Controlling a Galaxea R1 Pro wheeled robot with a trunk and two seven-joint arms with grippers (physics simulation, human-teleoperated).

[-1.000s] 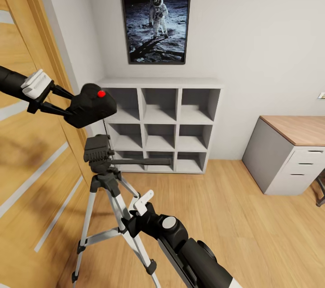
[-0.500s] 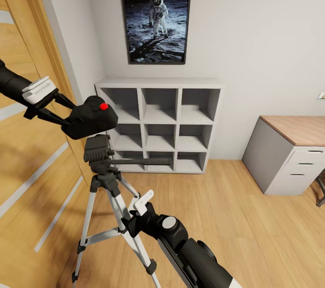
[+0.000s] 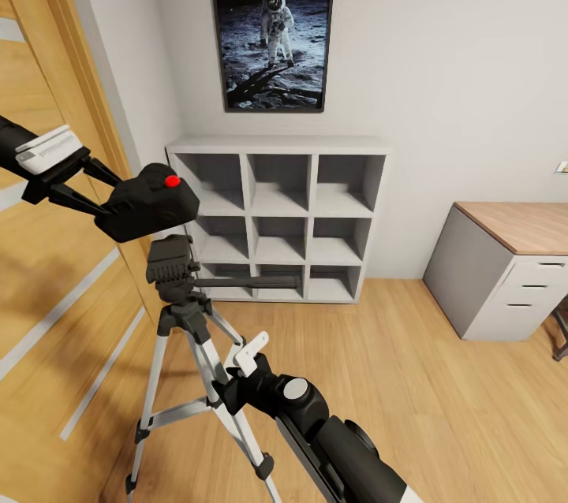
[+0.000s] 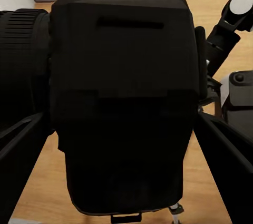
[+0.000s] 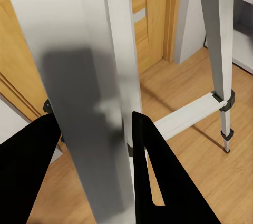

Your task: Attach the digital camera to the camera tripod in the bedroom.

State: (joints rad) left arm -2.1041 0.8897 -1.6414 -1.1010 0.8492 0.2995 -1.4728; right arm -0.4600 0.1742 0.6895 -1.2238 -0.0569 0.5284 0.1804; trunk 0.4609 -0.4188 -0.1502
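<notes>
My left gripper is shut on the matte-black digital camera, whose red button faces up. The camera hangs just above the black head of the camera tripod, offset slightly toward the door. In the left wrist view the camera body sits between my two fingers. The tripod's thin pan handle points at the shelves. My right gripper is shut around a silver tripod leg, with one black finger on each side of it.
A wooden door stands close on the left of the tripod. White cube shelves line the back wall under an astronaut picture. A grey desk with drawers is at the right. Open wood floor lies between.
The camera came down toward the tripod head, then shifted a little toward the door and slightly up. The right arm and the tripod have not moved.
</notes>
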